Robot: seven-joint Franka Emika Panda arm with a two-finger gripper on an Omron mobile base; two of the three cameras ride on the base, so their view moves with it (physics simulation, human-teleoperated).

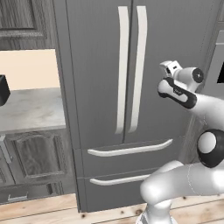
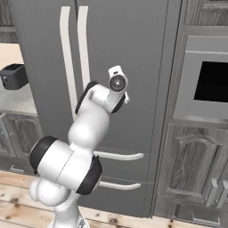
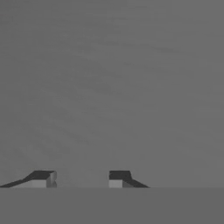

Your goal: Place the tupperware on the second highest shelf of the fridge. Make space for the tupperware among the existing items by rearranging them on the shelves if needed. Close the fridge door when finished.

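Gripper (image 3: 79,178) up close against grey fridge (image 1: 100,65) door, centre frame, jaws apart with nothing between; both doors shut.

This is a home kitchen: a tall dark grey French-door fridge (image 1: 131,87) with long pale curved handles stands shut between dark wood-grain cabinets (image 1: 37,155). A built-in grey wall oven (image 2: 205,80) sits at its three o'clock (black window), and a black toaster (image 2: 13,76) rests on the pale counter (image 1: 30,109) at nine o'clock.
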